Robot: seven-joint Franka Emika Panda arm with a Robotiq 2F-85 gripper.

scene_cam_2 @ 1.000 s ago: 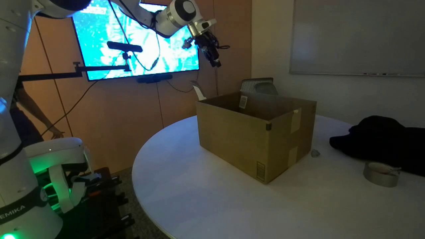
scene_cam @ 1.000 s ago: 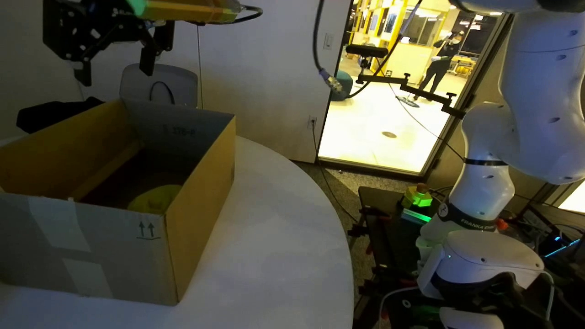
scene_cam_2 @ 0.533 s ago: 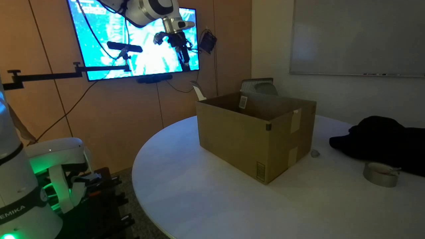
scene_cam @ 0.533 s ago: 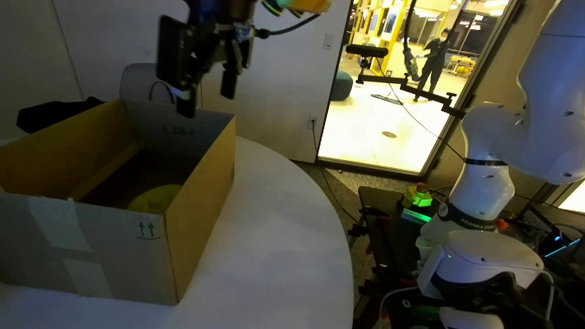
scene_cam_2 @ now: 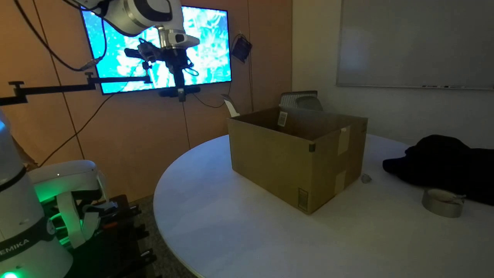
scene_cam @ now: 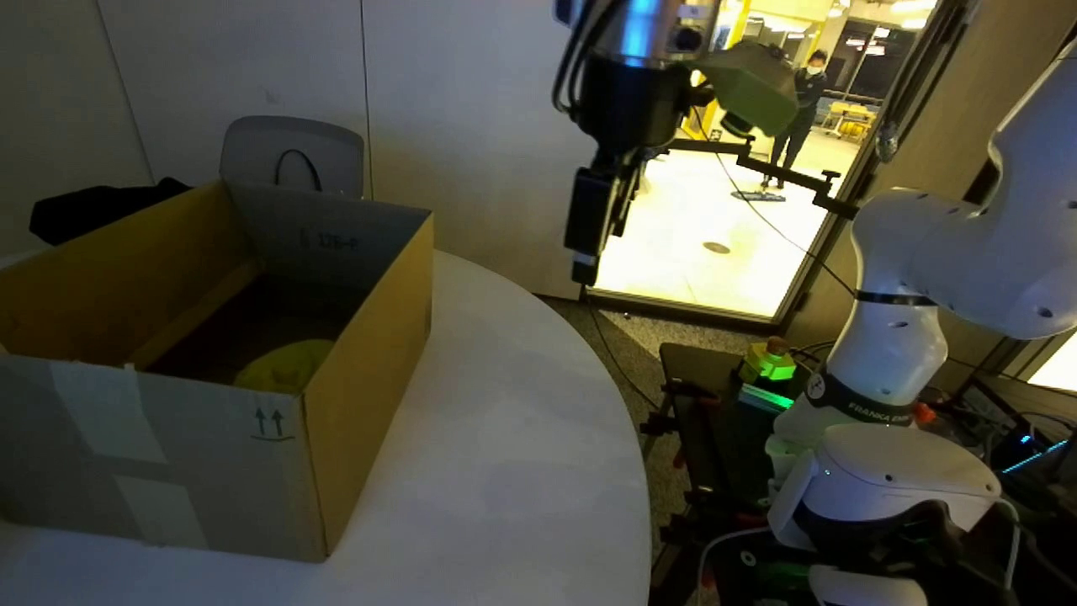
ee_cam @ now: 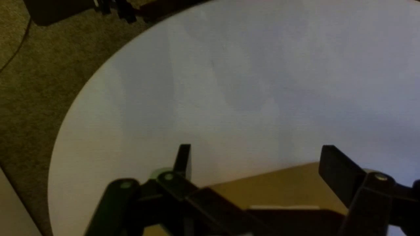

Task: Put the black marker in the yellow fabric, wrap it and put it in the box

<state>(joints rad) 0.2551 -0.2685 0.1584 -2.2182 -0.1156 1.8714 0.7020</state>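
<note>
The open cardboard box (scene_cam: 370, 412) stands on the white round table and shows in both exterior views (scene_cam_2: 270, 162). The yellow fabric (scene_cam: 286, 367) lies bunched inside the box, at the near corner in an exterior view. The black marker is not visible in any view; I cannot tell if it is inside the fabric. My gripper (scene_cam: 584, 268) is in the air outside the box, pointing down, and also shows in an exterior view (scene_cam_2: 181, 95). In the wrist view the gripper (ee_cam: 256, 147) has its fingers wide apart with nothing between them.
The white table (scene_cam_2: 231, 231) has a round edge. A black cloth (scene_cam_2: 444, 166), a tape roll (scene_cam_2: 443, 203) and a small crumpled piece (scene_cam_2: 366, 178) lie beyond the box. A camera on a black bracket (scene_cam: 782, 177) stands behind the gripper.
My gripper has moved away from above the box, back toward the robot's base, and turned to point straight down. It stays open. The box and fabric have not moved.
</note>
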